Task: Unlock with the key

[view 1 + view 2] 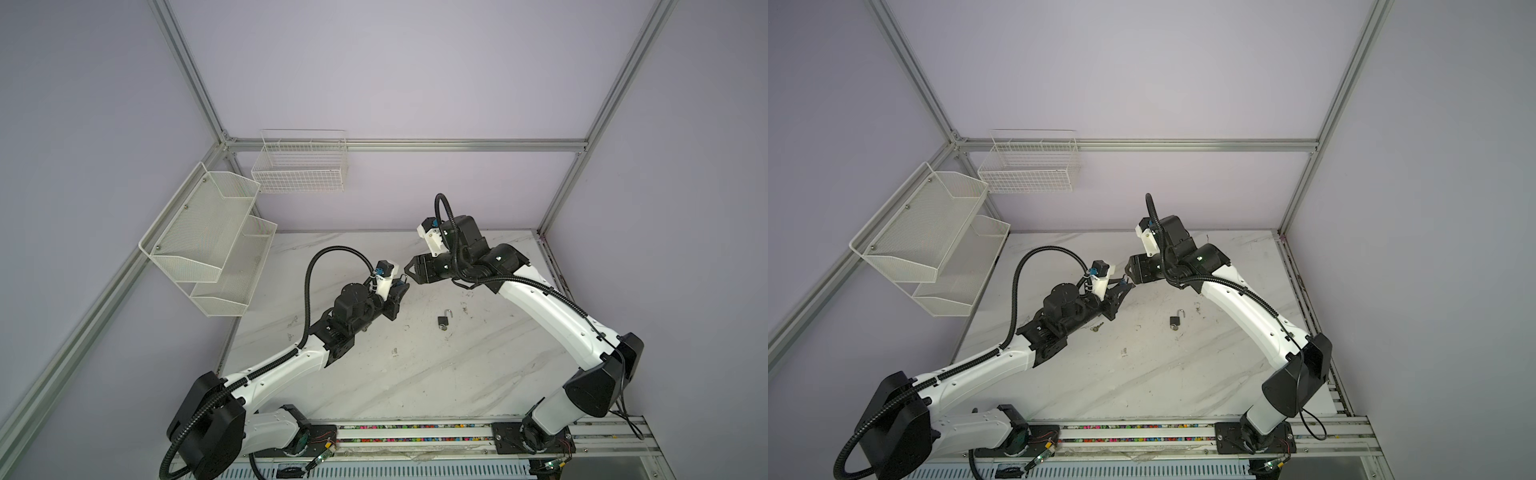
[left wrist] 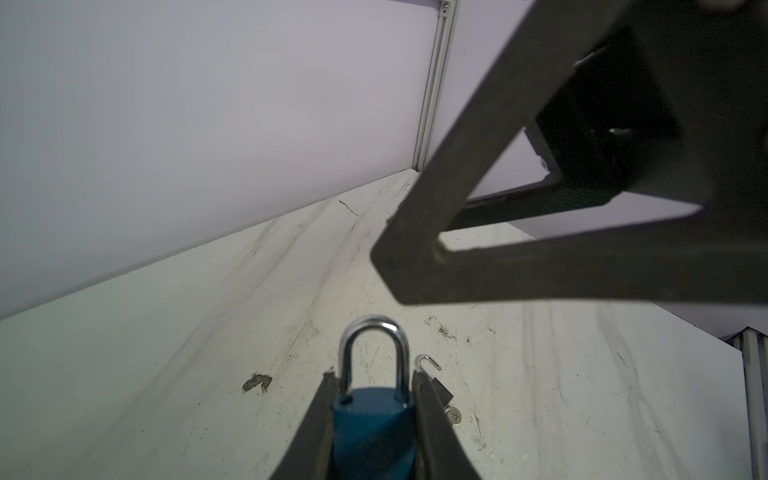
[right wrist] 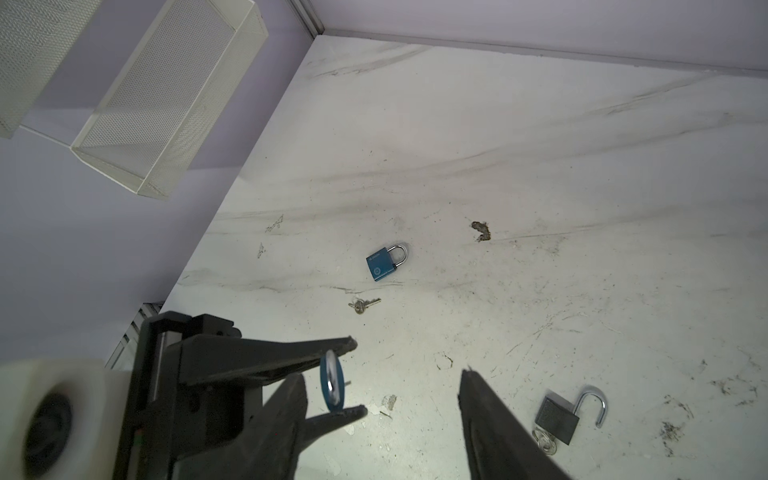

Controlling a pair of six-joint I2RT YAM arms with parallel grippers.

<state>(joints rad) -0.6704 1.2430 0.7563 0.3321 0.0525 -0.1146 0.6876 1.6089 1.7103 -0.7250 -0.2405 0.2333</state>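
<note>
The left gripper (image 2: 374, 376) is pinching the blue padlock (image 2: 374, 424) by its body, shackle closed, clear of the table (image 3: 498, 166), while the right gripper (image 3: 382, 376) is hovering beside it, jaws spread and empty. The key (image 3: 365, 305) is lying loose on the table (unpicked), but the right gripper taking over the held padlock is likely coming next.

Dim, even light; blurred foreground
</note>
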